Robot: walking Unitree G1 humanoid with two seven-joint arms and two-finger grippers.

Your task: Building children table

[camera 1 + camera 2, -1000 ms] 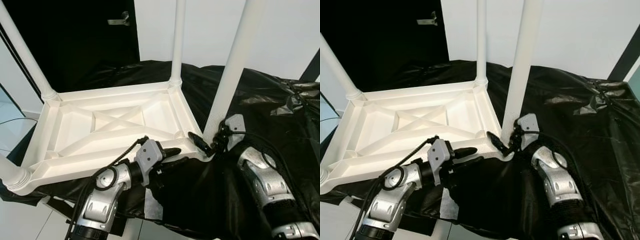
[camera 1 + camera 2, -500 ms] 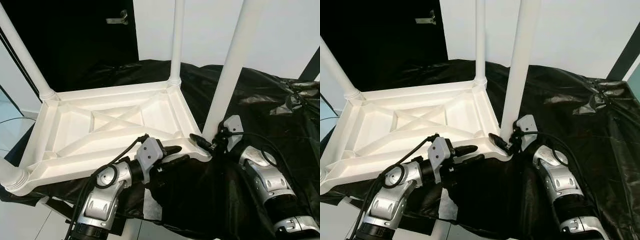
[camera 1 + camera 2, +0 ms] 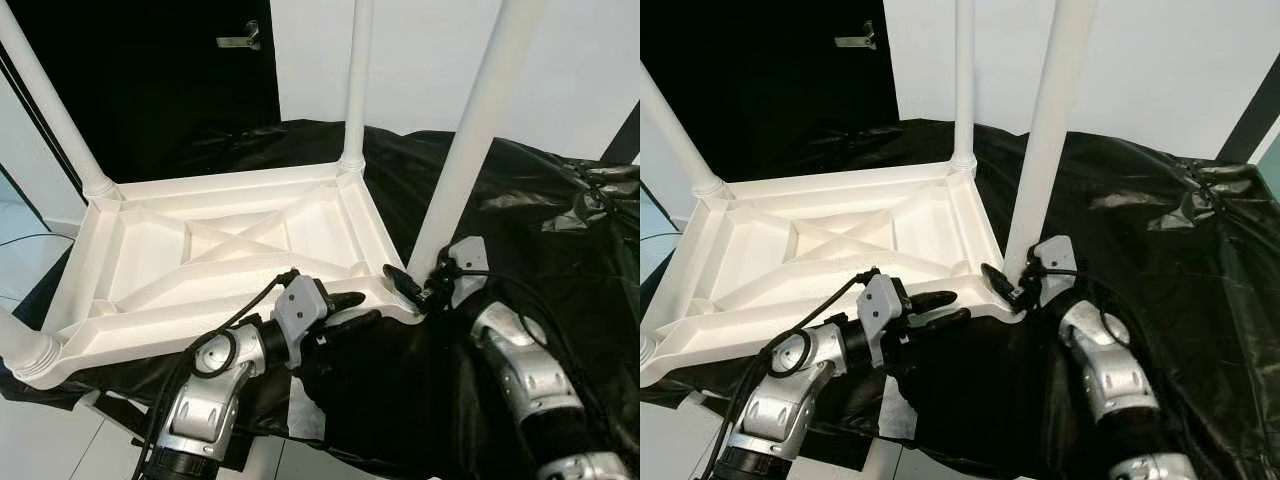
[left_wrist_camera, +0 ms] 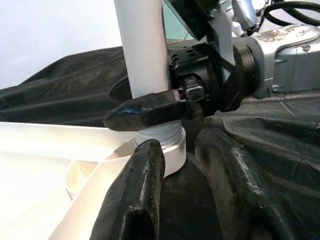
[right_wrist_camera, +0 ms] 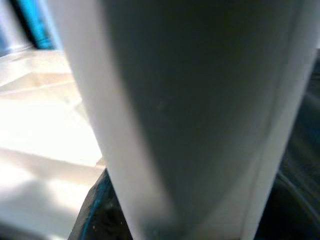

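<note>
- Lying upside down on a black plastic sheet point(image 3: 520, 190): white plastic children's table point(image 3: 215, 255), underside up, cross-ribbed, with legs rising from its corners.
- Near-right leg point(image 3: 470, 130): white tube, upright in the socket at the table's near right corner, just beside the sheet's folds.
- Right gripper point(image 3: 1008, 288): at the base of that leg, jaws clenched around it just above the socket; the left wrist view shows one black finger point(image 4: 145, 111) lying across the front of the tube.
- Left gripper point(image 3: 350, 310): at the table's near edge, just left of the same corner, pointing at the socket; jaws released, the two fingers apart and holding nothing.
- Far-right leg point(image 3: 355, 80): upright at the table's far right corner.
- Far-left leg point(image 3: 50, 105): seated at the table's far left corner, leaning outward.
- Door handle point(image 3: 240, 40): metal, on the dark door behind the table.
- Writing or brand marks: none readable on any item.
</note>
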